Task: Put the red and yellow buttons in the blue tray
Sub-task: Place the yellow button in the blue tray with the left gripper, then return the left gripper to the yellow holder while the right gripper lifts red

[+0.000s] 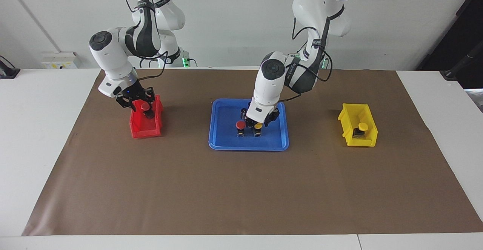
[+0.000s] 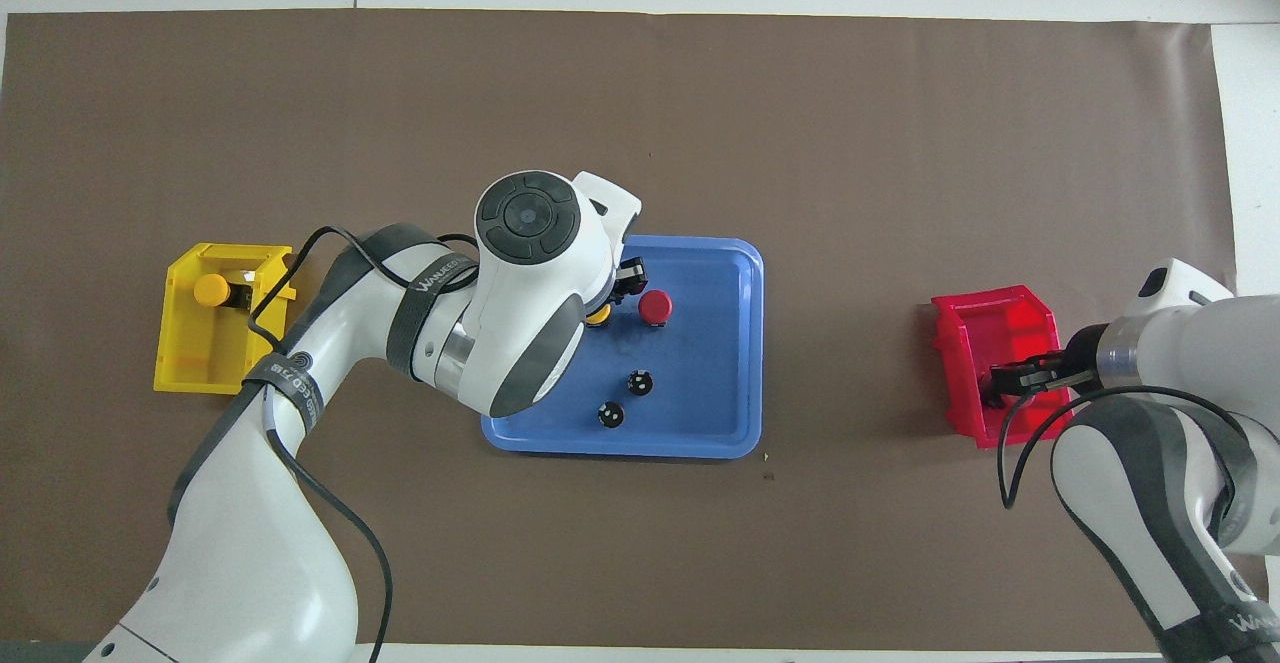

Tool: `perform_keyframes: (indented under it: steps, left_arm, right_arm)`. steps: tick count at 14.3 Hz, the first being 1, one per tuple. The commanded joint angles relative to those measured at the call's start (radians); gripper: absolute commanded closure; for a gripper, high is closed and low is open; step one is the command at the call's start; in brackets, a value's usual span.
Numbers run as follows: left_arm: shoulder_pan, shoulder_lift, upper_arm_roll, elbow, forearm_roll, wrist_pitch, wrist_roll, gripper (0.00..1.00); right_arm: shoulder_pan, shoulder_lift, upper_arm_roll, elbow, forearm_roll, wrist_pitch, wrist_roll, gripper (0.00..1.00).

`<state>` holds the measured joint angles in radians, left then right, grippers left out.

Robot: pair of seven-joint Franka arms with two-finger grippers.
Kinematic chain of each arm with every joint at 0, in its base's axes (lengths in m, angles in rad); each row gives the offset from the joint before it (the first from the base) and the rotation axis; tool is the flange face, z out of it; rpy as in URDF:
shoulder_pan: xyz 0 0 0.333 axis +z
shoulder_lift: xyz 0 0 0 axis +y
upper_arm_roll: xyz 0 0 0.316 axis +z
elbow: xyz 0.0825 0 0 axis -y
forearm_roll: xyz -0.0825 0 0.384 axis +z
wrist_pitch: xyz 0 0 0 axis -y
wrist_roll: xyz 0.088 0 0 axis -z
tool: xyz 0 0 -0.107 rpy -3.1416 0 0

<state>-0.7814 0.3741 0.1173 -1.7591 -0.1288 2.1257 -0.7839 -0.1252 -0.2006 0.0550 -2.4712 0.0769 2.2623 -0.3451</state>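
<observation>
The blue tray [image 1: 223, 142] [image 2: 720, 413] lies mid-table. A red button [image 1: 240, 125] [image 2: 656, 307] stands in it. Beside it stands a yellow button [image 1: 258, 126] [image 2: 599, 314], and my left gripper [image 1: 259, 121] is down in the tray right at this button. The arm hides most of it from above. A second yellow button [image 1: 361, 127] [image 2: 211, 289] lies in the yellow bin [image 1: 368, 141] [image 2: 190, 368]. My right gripper [image 1: 140, 105] [image 2: 1008, 383] is down at the red bin [image 1: 145, 132] [image 2: 1000, 318], around a second red button [image 1: 145, 107].
Two dark capless cylinders [image 2: 640, 381] [image 2: 610, 415] stand in the tray, nearer to the robots than the buttons. The red bin sits toward the right arm's end, the yellow bin toward the left arm's end. A brown mat [image 1: 241, 189] covers the table.
</observation>
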Motion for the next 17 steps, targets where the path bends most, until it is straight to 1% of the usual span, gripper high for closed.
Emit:
perform_keyframes:
  steps: [1,3,5,6,8,10,12,15,16,17]
  left_arm:
    - [-0.016,-0.007,0.016,0.013,0.026,-0.012,-0.023,0.20]
    - [-0.015,-0.055,0.019,0.015,0.026,-0.045,-0.023,0.13]
    - [-0.006,-0.121,0.025,0.015,0.026,-0.107,-0.021,0.00]
    - [0.004,-0.153,0.027,0.010,0.026,-0.137,-0.014,0.00]
    - [0.065,-0.205,0.027,0.006,0.026,-0.223,0.024,0.00]
    - [0.147,-0.245,0.027,0.001,0.026,-0.294,0.142,0.00]
    - [0.241,-0.311,0.027,-0.019,0.027,-0.340,0.271,0.00]
    - [0.382,-0.375,0.028,-0.016,0.031,-0.429,0.466,0.00]
    - [0.433,-0.392,0.028,-0.011,0.050,-0.455,0.542,0.00]
    - [0.473,-0.400,0.028,-0.007,0.063,-0.467,0.601,0.00]
  right_arm:
    - [-0.007,-0.019,0.002,-0.034,0.024,0.022,-0.022,0.29]
    - [-0.007,-0.019,0.002,-0.048,0.024,0.023,-0.022,0.31]
    - [-0.007,-0.022,0.002,-0.052,0.024,0.023,-0.026,0.33]
    - [-0.007,-0.023,0.002,-0.055,0.024,0.023,-0.026,0.33]
    - [-0.007,-0.026,0.002,-0.061,0.024,0.023,-0.026,0.35]
    - [-0.014,-0.028,0.002,-0.068,0.024,0.023,-0.031,0.36]
    - [-0.016,-0.029,0.000,-0.071,0.024,0.023,-0.038,0.39]
    - [-0.016,-0.034,0.000,-0.078,0.024,0.022,-0.040,0.42]
    - [-0.017,-0.036,0.000,-0.084,0.024,0.022,-0.040,0.45]
    - [-0.018,-0.036,0.000,-0.084,0.024,0.020,-0.041,0.51]
